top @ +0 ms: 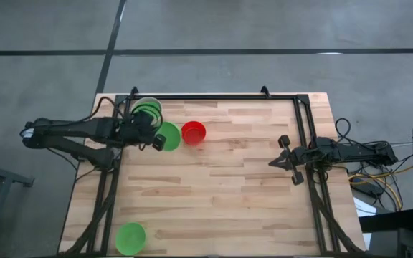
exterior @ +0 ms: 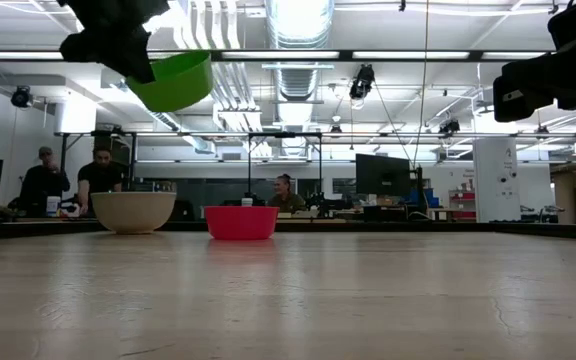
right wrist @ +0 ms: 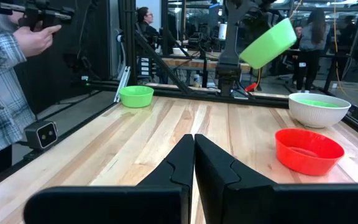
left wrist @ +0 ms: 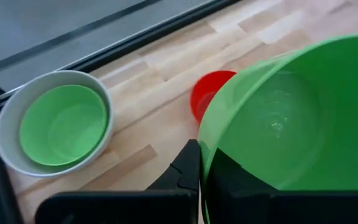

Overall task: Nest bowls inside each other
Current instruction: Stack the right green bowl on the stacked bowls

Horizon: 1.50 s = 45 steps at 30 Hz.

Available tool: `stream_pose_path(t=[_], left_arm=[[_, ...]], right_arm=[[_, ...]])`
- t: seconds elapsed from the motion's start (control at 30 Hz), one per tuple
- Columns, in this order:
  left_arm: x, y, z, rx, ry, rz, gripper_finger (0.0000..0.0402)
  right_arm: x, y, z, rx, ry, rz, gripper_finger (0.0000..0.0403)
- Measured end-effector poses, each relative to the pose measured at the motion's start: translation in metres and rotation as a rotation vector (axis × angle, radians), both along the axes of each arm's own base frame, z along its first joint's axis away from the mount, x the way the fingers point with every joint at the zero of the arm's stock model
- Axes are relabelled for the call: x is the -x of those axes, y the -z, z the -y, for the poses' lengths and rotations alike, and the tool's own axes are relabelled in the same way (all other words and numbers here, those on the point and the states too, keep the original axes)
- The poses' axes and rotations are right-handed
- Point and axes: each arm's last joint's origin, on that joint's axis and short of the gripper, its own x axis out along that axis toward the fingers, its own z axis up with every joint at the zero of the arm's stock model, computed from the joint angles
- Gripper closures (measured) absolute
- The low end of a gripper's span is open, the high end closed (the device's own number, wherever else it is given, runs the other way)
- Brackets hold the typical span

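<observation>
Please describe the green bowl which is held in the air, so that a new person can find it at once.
Start at the left arm reaching over the table's far left part. Its tool is shut on the rim of a green bowl, lifted and tilted above the wood. Unlike the others, it touches nothing: one green bowl sits inside the grey-white bowl, another stands alone.

Nested pair of bowls (top: 148, 109) at the table's (top: 221, 186) far-left corner. Lone bowl (top: 193, 132) on the table just right of it. Lifted bowl (top: 166, 136) in left gripper (top: 154, 137), above the table between them. Another bowl (top: 130, 238) at near-left corner. Right gripper (top: 281, 152) at right edge.
</observation>
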Motion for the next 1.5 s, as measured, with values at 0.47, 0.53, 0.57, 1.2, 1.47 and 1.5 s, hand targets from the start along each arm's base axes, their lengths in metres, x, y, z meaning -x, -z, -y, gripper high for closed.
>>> stream_pose_path(t=[0.47,0.53,0.57,1.2,1.47,1.5], left_arm=[[0.003,0.002,-0.037,0.029,-0.254,0.038,0.0394],[0.005,0.002,-0.041,0.035,-0.286,0.044,0.0396],[0.005,0.002,-0.043,0.040,-0.302,0.048,0.0396],[0.019,0.014,-0.069,0.129,-0.519,0.059,0.0393],[0.024,0.027,-0.077,0.206,-0.571,0.054,0.0389],[0.025,0.028,-0.077,0.214,-0.581,0.056,0.0389]], right_arm=[[0.000,0.000,0.000,0.000,0.000,0.000,0.0394],[0.000,0.000,0.000,0.000,0.000,0.000,0.0394],[0.000,0.000,0.000,0.000,0.000,0.000,0.0394],[0.000,0.000,0.000,0.000,0.000,0.000,0.0394],[0.000,0.000,0.000,0.000,0.000,0.000,0.0394],[0.000,0.000,0.000,0.000,0.000,0.000,0.0394]])
